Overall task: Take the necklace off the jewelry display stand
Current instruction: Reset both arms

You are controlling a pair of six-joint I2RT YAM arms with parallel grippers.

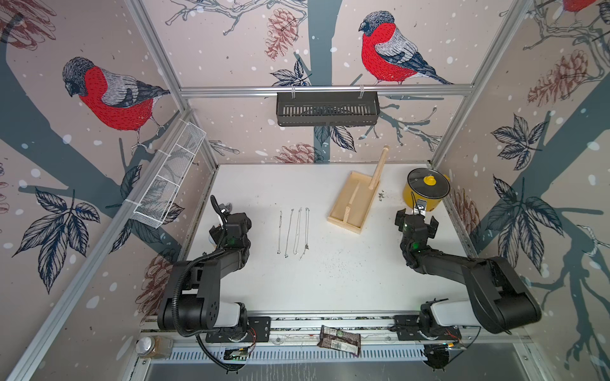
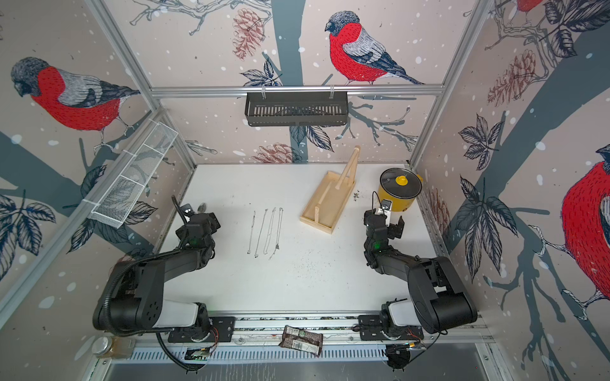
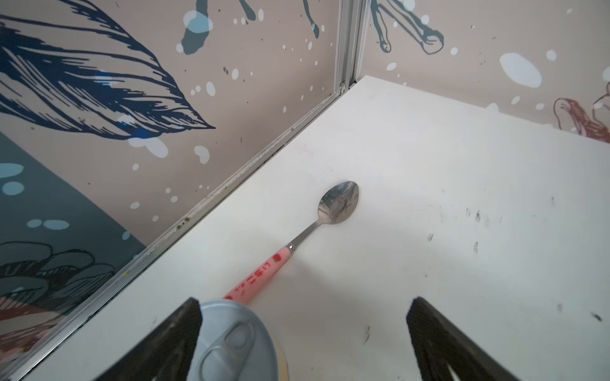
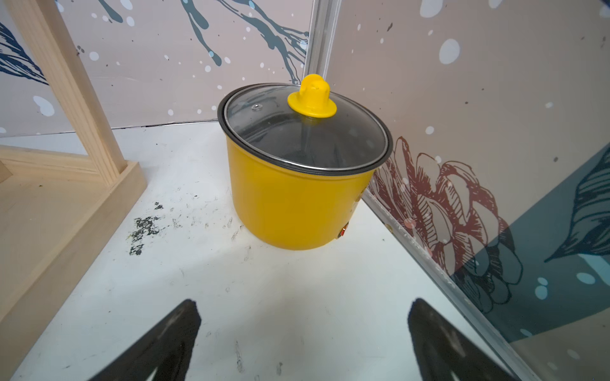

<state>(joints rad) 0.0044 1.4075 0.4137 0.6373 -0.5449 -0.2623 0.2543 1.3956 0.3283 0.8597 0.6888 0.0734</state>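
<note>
Left fingers (image 3: 178, 339), right fingers (image 4: 171, 339) spread wide, gripping nothing, jewelry display stand (image 1: 361, 204) apart, nearer right

High top views and the low right wrist view seemingly share the stand (image 1: 350, 211).

Pale wood jewelry display stand (image 1: 361, 211), yellow pot (image 4: 297, 204), white table (image 1: 330, 283), pink-handled spoon (image 3: 280, 259), red-breasted bird wallpaper (image 1: 109, 95).

Pale wooden jewelry display stand (image 1: 361, 201): raw, unfinished, matt, grain showing. Round yellow pot (image 4: 290, 204): smooth glossy coat, clear glass lid (image 4: 346, 145), steel rim. Small spoon (image 3: 280, 256): mirror-shiny metal bowl, pink plastic handle. White tabletop (image 1: 330, 283): matt, kinda scuffed. Four thin chain necklaces (image 1: 297, 231): fine silvery metal.
</note>
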